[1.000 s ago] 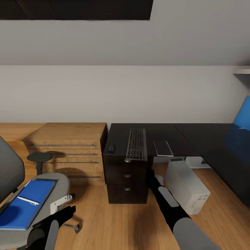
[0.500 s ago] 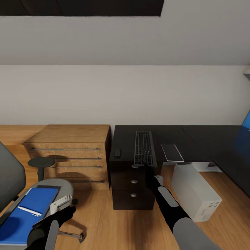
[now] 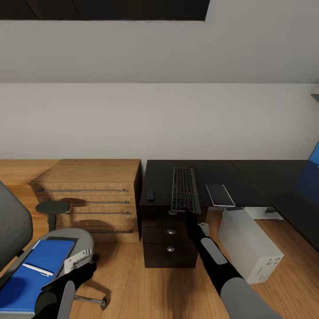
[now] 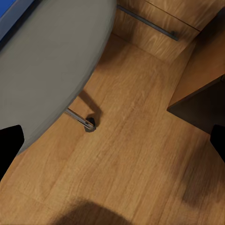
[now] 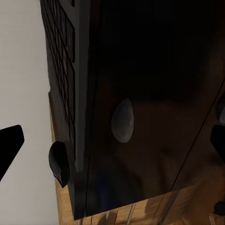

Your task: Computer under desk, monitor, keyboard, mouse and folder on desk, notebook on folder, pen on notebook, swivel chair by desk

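The black desk carries the keyboard, the small black mouse to its left and the grey notebook to its right. The grey computer stands on the floor under the desk. At lower left, the swivel chair holds the blue folder with the pen lying on it. My right gripper is open just below the keyboard's near end, facing a drawer knob. My left gripper is open beside the chair seat. The monitor is partly in view.
A light wooden dresser stands against the desk's left side. The chair's chrome leg and castor rest on the wooden floor. The monitor's blue screen shows at the desk's far right. A white wall lies behind.
The whole view shifted in the first half second as the camera moved, sliding desk and dresser rightward in the picture. Since then nothing has visibly moved; both arms hold their pose.
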